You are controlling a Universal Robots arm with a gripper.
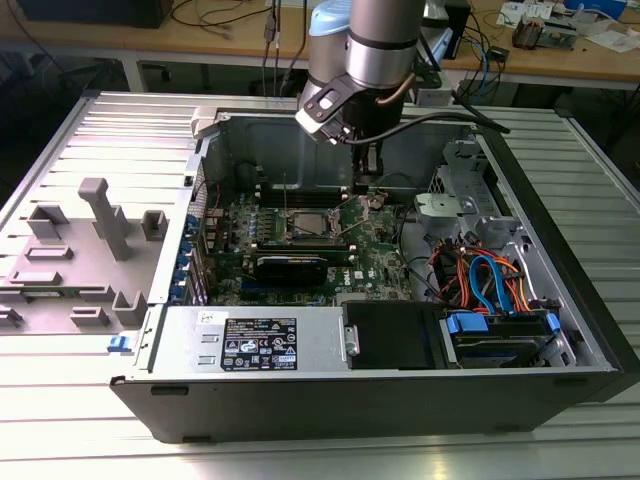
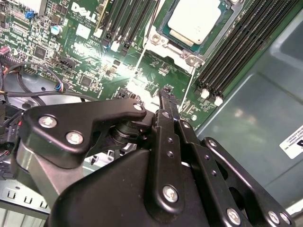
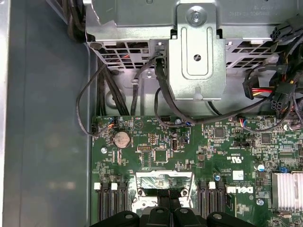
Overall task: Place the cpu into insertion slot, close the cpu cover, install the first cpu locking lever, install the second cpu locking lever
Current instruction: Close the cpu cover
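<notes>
The cpu (image 2: 196,21) sits in the insertion slot (image 1: 305,223), its dull silver top facing up. The cpu cover (image 2: 180,49) stands open beside it as a bright metal frame. Its two thin bright sides run out from the slot's edge across the green board (image 3: 203,161). Whether the locking levers are latched cannot be told.

The end effector (image 2: 165,92) hangs just beside the insertion slot, on the exterior view's right of it (image 1: 368,175). It is low over the board. Its black fingers are drawn narrow, the tips together, with nothing seen between them. One side of the open cpu cover passes close to the tip (contact cannot be judged). In the first wrist view the end effector (image 3: 170,197) lies over the slot's silver edge.

Black memory sockets (image 2: 236,52) flank the insertion slot on both sides. A round coin battery (image 3: 122,138) lies on the board a little away from the slot, and a grey metal drive cage (image 3: 196,52) stands beyond it. The open computer case (image 1: 330,420) holding the slot rests on a ribbed metal desk (image 1: 60,420). A grey moulded fixture (image 1: 95,230) stands on the desk well to the exterior view's left of the slot.
</notes>
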